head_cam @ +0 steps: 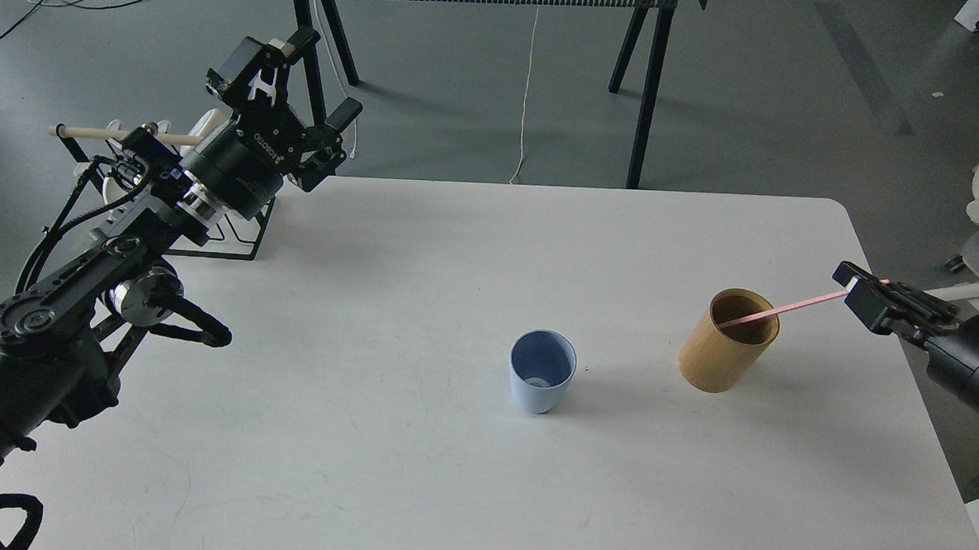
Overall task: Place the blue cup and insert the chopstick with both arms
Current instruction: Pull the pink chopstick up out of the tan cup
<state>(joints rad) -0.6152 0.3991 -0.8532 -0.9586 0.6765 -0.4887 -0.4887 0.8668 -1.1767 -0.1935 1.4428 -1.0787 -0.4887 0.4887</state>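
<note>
The blue cup (541, 381) stands upright on the white table (414, 487), near the middle and a bit toward the front. It has its open top facing up. Nothing is touching it.

To the right of the cup, a little apart from it, stands a tan wooden holder (728, 342). It is round like a tube and open on top. One pink chopstick (785, 308) has its low end inside the holder. The stick leans up and out to the right, over the holder's rim.

The right gripper (857, 284) has its fingers closed on the top end of that chopstick. This arm comes in from the right edge of the table, and the gripper is off to the right of the holder.

The left gripper (311, 98) is far away, up over the back left corner of the table. Its fingers are spread wide apart and there is nothing between them. It is well apart from the cup.

Behind the left arm sits a black wire rack (239, 235) with a pale wooden rod (91, 133) across its top. Most of the rack is hidden by the arm.
</note>
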